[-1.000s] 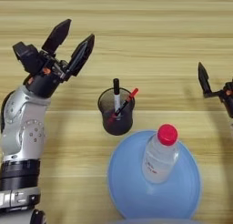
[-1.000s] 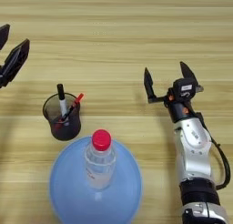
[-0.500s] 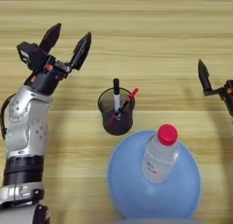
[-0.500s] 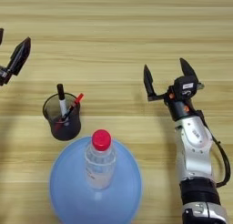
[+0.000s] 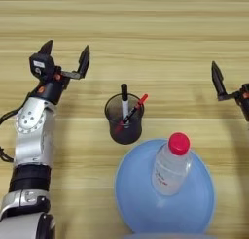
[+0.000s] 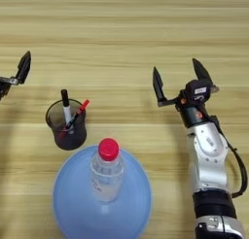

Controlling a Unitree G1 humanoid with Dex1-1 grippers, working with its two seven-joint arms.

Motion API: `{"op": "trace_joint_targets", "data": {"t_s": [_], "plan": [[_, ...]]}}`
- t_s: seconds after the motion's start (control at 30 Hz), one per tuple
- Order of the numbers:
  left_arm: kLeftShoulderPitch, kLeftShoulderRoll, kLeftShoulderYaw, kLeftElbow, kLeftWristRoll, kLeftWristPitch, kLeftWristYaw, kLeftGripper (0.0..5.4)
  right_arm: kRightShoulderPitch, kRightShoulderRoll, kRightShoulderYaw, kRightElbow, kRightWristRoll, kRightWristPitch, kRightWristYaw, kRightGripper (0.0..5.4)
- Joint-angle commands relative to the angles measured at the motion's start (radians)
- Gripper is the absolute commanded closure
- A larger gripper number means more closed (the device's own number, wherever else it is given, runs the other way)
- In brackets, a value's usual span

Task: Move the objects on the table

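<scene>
Bottle (image 5: 171,164) on plate (image 5: 141,204), cup (image 5: 124,121) behind.

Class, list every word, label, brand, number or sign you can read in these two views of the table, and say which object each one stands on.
No text can be read.
Bottle: the clear plastic carries small red print, too blurred to read.
Marker pens in the cup: no lettering shows.
Plate and table: no words, numbers or signs visible.
Left hand and right hand: each has a small white label with dark print, too blurred to read.

I see a big round light-blue plate (image 5: 138,204) near me, a bit to the right of the middle. Its near edge runs out of my sight at the bottom.
</scene>
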Motion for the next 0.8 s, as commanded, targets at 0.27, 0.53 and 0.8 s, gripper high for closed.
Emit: {"op": "trace_joint_targets", "data": {"t_s": [0.27,0.53,0.8], "plan": [[-0.043,0.016,-0.004,0.200,0.090,-0.069,0.111,0.02,0.035,-0.108,0.039,-0.318,0.195,0.170,0.201,0.00],[-0.056,0.015,-0.011,0.272,0.094,-0.113,0.111,0.02,0.112,-0.206,0.058,-0.545,0.366,0.357,0.361,0.00],[-0.064,0.017,-0.016,0.302,0.093,-0.131,0.110,0.02,0.159,-0.389,0.048,-0.774,0.606,0.627,0.535,0.00]]}}
